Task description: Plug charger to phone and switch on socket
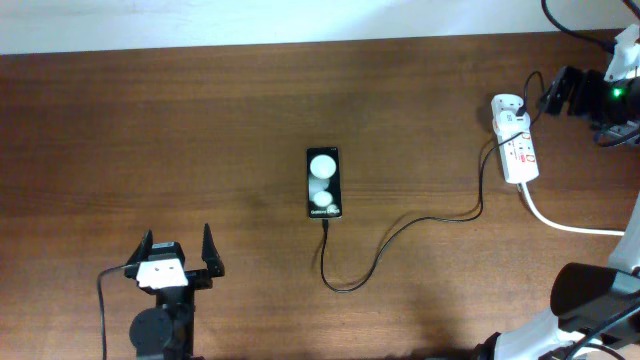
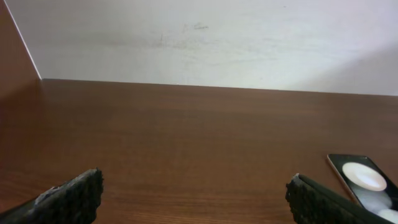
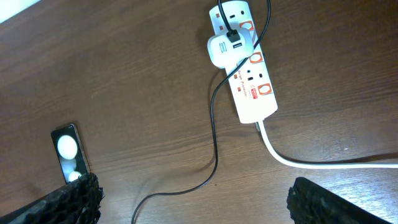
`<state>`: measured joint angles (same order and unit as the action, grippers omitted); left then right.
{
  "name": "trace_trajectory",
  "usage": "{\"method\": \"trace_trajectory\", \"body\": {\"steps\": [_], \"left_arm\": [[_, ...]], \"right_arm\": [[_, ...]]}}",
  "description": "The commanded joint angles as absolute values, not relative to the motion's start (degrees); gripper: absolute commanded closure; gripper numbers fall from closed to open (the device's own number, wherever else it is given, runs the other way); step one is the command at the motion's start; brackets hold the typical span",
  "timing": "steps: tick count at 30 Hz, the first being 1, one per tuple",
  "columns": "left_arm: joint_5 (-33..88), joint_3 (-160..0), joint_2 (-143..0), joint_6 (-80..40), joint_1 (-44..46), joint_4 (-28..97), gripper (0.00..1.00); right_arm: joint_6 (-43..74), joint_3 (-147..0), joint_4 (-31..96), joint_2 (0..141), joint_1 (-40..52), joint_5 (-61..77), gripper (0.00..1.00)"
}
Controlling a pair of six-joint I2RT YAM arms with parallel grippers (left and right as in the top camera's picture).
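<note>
Brown wood-grain table fills every view, with a plain pale wall behind its far edge. At the table's middle lies the phone. The charger runs from the phone's lower end in a loop across to the socket at the right, where a white adapter sits in it. The plug tip looks seated, though it is too small to confirm. I judge the plugging done and the switch left to do; whether it is on cannot be read. The left gripper rests well apart from the phone, jaws spread and empty. The right gripper hangs above the socket side, jaws likewise wide, holding nothing.
</note>
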<state>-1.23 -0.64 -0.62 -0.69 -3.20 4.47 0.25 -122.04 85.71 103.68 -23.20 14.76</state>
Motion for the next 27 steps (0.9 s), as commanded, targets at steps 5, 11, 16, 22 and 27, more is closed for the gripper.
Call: {"method": "trace_trajectory", "body": {"steps": [5,11,16,22,27], "left_arm": [[-0.16,-0.51,-0.30,1.78,-3.60,4.84,0.01],[-0.16,-0.51,-0.30,1.78,-3.60,4.84,0.01],[-0.16,-0.51,-0.30,1.78,-3.60,4.84,0.01],[-0.19,-0.54,-0.30,1.78,-3.60,4.84,0.01],[-0.19,-0.51,-0.30,1.78,-3.60,4.84,0.01]], "right_arm": [[0.47,-122.69,85.71,103.66,-22.87,14.31,0.01],[0.47,-122.69,85.71,103.66,-22.87,14.31,0.01],[0.47,-122.69,85.71,103.66,-22.87,14.33,0.01],[0.45,-122.69,85.78,103.66,-22.90,14.31,0.01],[0.49,-110.24,77.08,99.11,-22.76,14.76,0.01]]}}
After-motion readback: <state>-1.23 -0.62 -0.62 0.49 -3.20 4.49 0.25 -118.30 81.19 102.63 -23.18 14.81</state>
